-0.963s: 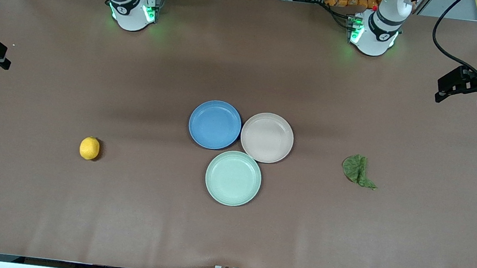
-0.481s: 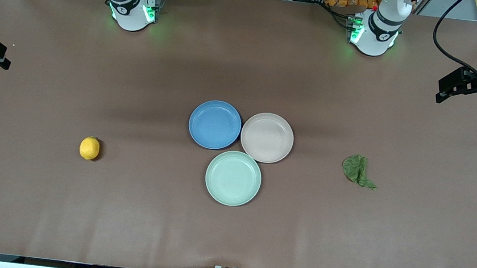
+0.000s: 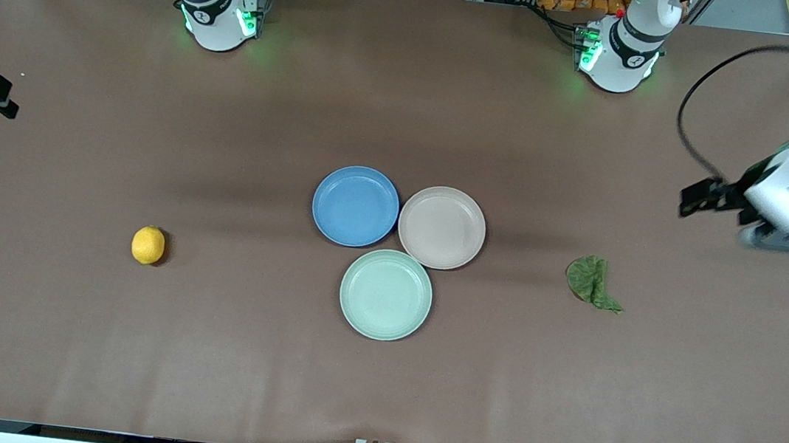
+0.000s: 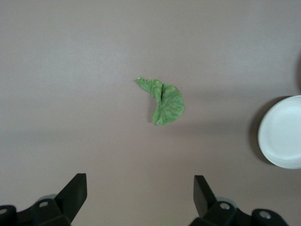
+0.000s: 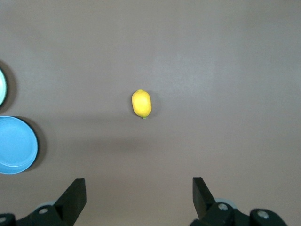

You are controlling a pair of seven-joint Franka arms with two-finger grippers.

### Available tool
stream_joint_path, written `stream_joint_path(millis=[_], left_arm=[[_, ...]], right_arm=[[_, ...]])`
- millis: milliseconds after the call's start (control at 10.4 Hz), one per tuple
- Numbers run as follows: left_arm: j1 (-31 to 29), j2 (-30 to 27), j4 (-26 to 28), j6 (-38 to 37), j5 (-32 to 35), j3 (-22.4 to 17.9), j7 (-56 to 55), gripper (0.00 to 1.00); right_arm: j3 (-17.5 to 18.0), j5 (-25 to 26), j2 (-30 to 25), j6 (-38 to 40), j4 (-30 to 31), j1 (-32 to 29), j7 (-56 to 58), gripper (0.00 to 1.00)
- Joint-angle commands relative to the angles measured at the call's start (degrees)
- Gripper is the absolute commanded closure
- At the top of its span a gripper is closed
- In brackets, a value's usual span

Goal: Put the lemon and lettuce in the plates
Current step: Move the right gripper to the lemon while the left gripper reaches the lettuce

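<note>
Two targets lie untouched: lemon [image 3: 148,245] lower left of frame, lettuce [image 3: 592,281] right of centre. Blue plate [image 3: 355,206] and beige plate [image 3: 441,227] touch mid-frame. Left gripper [image 4: 141,195] spread wide over bare table, apart from lettuce; right gripper [image 5: 138,195] likewise spread, apart from lemon.

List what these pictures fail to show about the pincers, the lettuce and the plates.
- Right pincer: the front view's edge cuts off most of it; the fingers show open in the right wrist view.
- Left pincer: motion blur smears it in the front view.
- Lettuce: its folded underside is hidden in every view.
- Beige-pink plate: cut by the left wrist view's edge.
- Blue plate: cut by the right wrist view's edge.
</note>
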State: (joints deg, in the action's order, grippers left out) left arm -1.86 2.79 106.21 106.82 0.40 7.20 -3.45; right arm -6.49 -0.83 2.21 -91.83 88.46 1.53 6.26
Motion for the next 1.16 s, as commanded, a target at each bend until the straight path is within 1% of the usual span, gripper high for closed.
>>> stream_joint_path(millis=[0,193,289,674,770,867,963,1059], left_arm=[[0.3,1.9,5.5,6.7,2.6,0.5,0.1,0.0],[0.2,4.6,8.6,11.5,2.6,0.9,0.1,0.0],[0.2,6.0,9.1,13.1,2.6,0.9,0.1,0.0],[0.1,11.8,9.0,16.3,2.6,0.9,0.1,0.0],[0.2,13.0,9.0,17.1,2.6,0.9,0.2,0.0],[0.3,13.8,9.0,17.9,2.6,0.9,0.1,0.0],[0.3,14.8,9.0,18.7,2.6,0.9,0.2,0.0],[0.3,15.9,9.0,19.7,2.6,0.9,0.1,0.0]], right_arm=[[0.1,-0.7,-0.1,-8.2,8.8,0.1,-0.5,0.0],[0.2,-0.6,2.0,-14.7,14.3,1.2,-0.4,0.0],[0.2,-0.6,4.4,-17.1,15.4,1.5,-0.4,0.0],[0.3,-0.6,14.3,-21.7,16.0,3.6,-0.6,0.0],[0.3,-0.7,18.1,-24.3,16.4,4.0,-0.7,0.0],[0.3,-0.7,20.9,-28.5,17.7,4.7,-0.7,0.0],[0.3,-0.7,21.0,-31.8,19.5,5.5,-0.7,0.0],[0.3,-0.7,21.3,-32.6,20.0,5.2,-0.6,0.0]])
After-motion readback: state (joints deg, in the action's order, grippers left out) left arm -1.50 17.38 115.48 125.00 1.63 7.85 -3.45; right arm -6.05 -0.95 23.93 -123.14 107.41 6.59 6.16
